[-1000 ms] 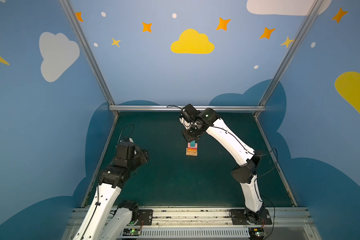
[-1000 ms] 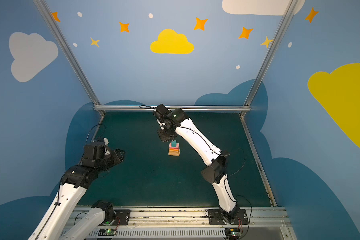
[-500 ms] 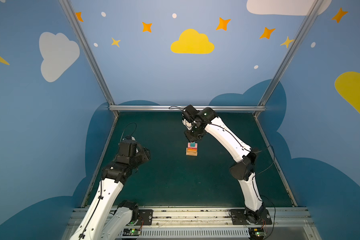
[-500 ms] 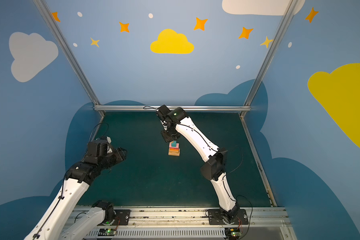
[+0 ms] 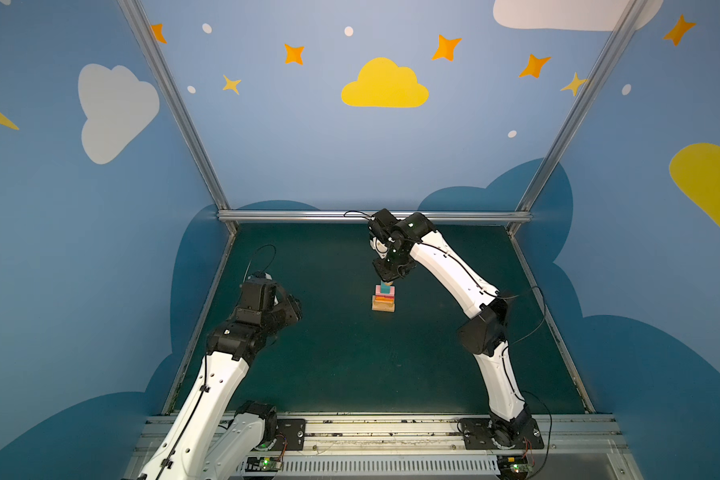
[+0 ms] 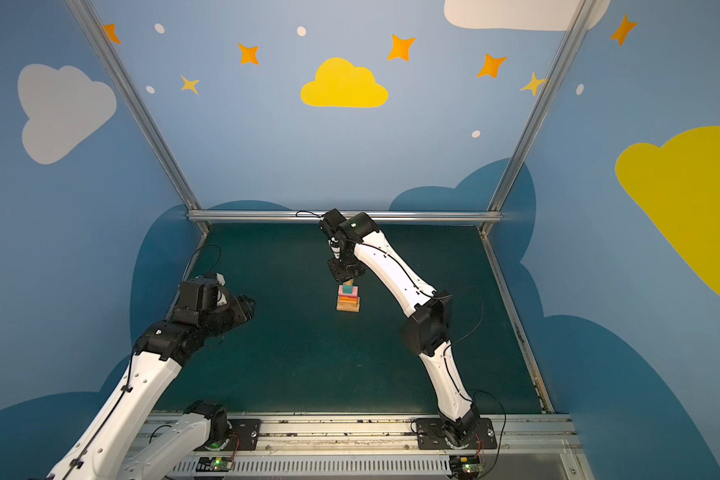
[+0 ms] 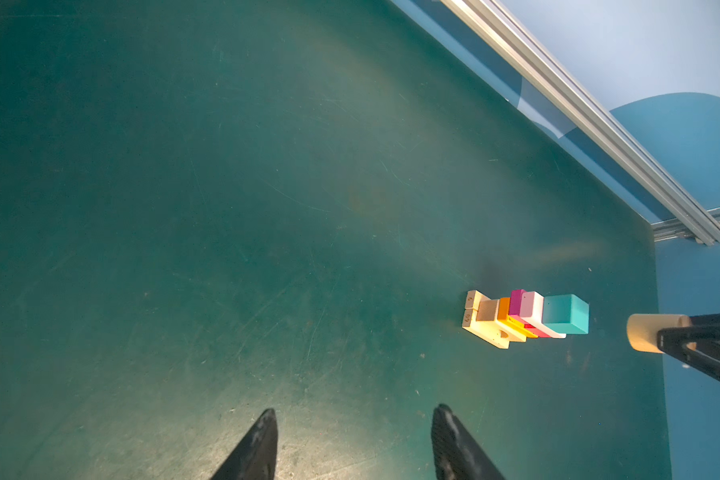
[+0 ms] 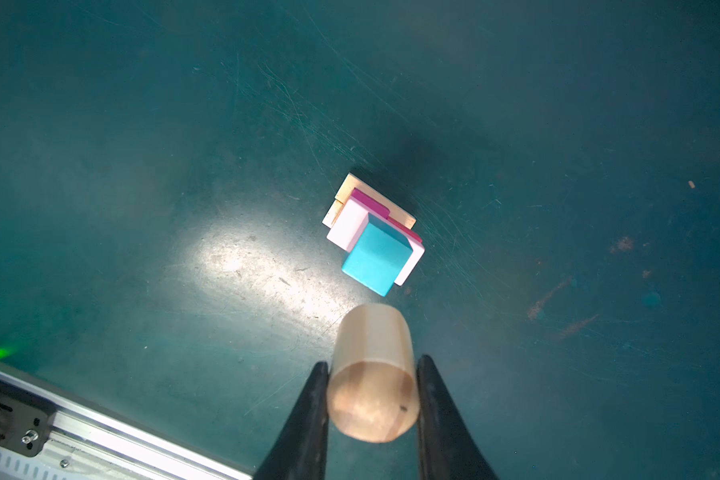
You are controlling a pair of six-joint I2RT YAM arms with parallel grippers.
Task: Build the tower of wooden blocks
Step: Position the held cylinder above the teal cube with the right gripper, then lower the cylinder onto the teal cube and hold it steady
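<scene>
Risk: tan wooden cylinder [image 8: 371, 332], clamped in right pincer [image 8: 373, 361], could be set off-centre on small teal cube [image 8: 377, 253] topping multicoloured block tower [image 7: 512, 322] below pincer, untouched, and stack toppled. Cylinder is held upright, long axis vertical, 1 flat end down. Wide, empty left pincer [image 7: 354, 415] is seen well apart.
</scene>
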